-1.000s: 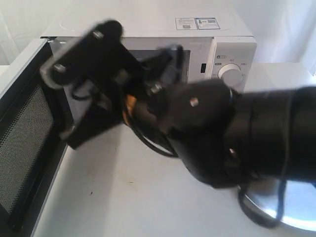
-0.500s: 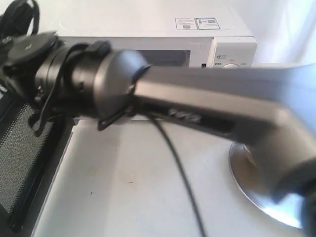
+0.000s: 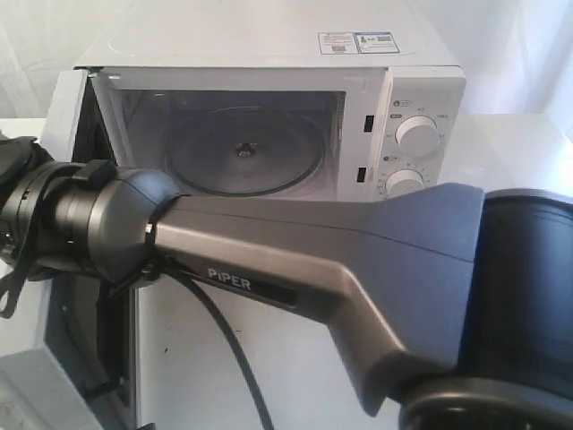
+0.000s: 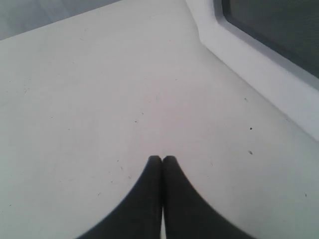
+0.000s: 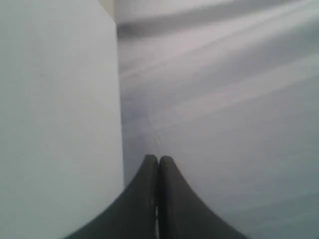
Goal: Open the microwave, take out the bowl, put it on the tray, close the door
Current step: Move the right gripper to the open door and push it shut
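The microwave (image 3: 269, 54) stands at the back with its cavity showing; inside I see only the glass turntable (image 3: 242, 152). The door (image 3: 70, 116) stands open at the left, nearly edge-on, its dark inner face low down. No bowl is in view. The tray is hidden behind my right arm (image 3: 295, 260), which crosses the whole exterior view to the left, its wrist beside the door. My right gripper (image 5: 158, 157) is shut and empty next to a flat white panel (image 5: 55, 99). My left gripper (image 4: 162, 158) is shut and empty above the white table, near the door's dark window (image 4: 279, 25).
White tabletop (image 3: 295, 376) lies in front of the microwave under the arm, with a black cable (image 3: 235, 358) hanging over it. Two dials (image 3: 416, 133) sit on the microwave's right panel. A pale curtain hangs behind.
My right arm has swung left across the view, its wrist now beside the door. The cavity, hidden before, is in sight. The door looks more edge-on than a second ago.
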Available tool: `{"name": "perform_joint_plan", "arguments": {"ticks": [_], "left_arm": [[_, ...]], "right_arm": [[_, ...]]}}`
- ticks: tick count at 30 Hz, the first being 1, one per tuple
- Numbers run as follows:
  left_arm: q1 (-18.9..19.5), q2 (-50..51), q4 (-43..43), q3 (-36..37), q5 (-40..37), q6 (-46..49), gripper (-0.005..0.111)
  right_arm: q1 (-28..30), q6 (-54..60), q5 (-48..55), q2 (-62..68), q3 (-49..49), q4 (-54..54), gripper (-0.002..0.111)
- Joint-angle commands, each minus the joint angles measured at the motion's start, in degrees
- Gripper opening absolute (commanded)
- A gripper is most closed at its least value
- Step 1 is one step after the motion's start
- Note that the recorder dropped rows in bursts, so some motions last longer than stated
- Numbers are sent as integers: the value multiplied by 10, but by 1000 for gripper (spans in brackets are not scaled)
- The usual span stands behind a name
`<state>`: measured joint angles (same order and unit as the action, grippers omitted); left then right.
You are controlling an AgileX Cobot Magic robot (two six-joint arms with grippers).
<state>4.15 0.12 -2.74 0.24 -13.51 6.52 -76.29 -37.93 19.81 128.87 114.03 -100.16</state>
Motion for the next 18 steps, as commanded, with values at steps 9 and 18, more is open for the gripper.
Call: {"name": "perform_joint_plan", "arguments": {"ticks": [9,18], "left_arm": [[-2,-1,2,-2,2,-3,0],[-2,-1,2,-2,2,-3,0]], "right_arm": [[4,373,281,-47,-4,255,0],[68,321,480,-46,-4,152,0]]}}
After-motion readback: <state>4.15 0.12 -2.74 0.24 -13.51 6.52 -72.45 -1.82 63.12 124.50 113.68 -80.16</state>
